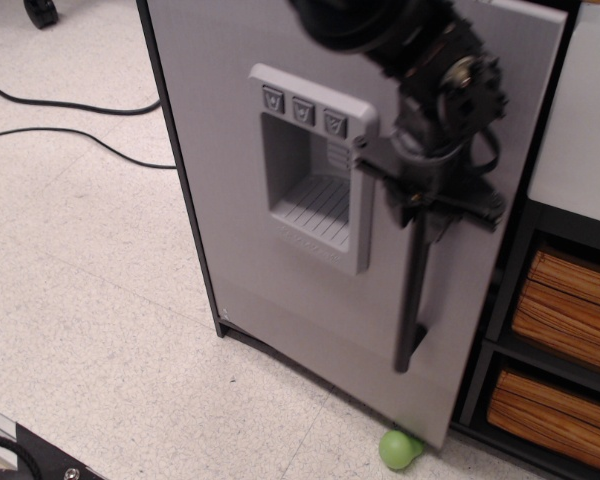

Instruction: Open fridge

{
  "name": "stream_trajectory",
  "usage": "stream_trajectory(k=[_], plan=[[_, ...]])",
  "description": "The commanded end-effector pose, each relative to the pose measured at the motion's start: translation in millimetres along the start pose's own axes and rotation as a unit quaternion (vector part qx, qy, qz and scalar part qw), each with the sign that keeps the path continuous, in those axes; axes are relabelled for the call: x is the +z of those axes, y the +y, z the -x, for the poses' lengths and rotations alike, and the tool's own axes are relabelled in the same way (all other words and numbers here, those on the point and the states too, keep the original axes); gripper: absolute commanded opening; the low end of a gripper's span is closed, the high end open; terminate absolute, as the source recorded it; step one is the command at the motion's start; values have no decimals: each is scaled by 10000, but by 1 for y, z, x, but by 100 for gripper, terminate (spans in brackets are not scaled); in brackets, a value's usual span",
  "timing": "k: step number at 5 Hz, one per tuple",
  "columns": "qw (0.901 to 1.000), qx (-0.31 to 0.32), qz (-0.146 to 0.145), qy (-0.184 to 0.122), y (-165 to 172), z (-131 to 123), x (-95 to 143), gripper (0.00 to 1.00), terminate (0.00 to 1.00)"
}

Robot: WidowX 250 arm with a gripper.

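Observation:
The toy fridge [240, 260] stands on the floor, with a brushed grey door, a raised grey dispenser panel [310, 170] with three buttons and a black vertical bar handle [412, 300]. The door is swung partly open at its right edge, away from the black frame. My gripper [425, 210] is shut on the upper part of the handle. The arm comes down from the top of the frame and hides the handle's top end.
A black shelf unit with wood-coloured drawers [565, 310] stands right of the fridge. A small green pear-shaped toy [400, 450] lies on the floor just under the door's lower right corner. Black cables [70, 110] run across the floor at the left.

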State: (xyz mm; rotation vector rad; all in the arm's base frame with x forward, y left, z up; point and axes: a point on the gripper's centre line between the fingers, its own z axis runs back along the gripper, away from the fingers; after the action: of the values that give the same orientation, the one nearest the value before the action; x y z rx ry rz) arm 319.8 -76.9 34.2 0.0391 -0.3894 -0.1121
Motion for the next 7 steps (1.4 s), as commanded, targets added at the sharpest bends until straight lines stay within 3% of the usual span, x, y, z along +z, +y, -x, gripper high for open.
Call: stream_trajectory(k=[1, 2, 3, 4, 5, 6, 7], plan=[[9997, -213, 44, -95, 23, 38, 27, 0, 0], [9995, -185, -12, 257, 27, 50, 29, 100, 0], [9969, -74, -54, 786, 26, 66, 24, 100, 0], [9951, -244, -235, 925, 27, 92, 16, 100, 0], [9917, -636, -122, 1115, 11, 112, 7, 100, 0], [9881, -842, 9, 1287, -22, 102, -3, 100, 0], [9865, -1016, 251, 1257, -56, 82, -8, 100, 0]])
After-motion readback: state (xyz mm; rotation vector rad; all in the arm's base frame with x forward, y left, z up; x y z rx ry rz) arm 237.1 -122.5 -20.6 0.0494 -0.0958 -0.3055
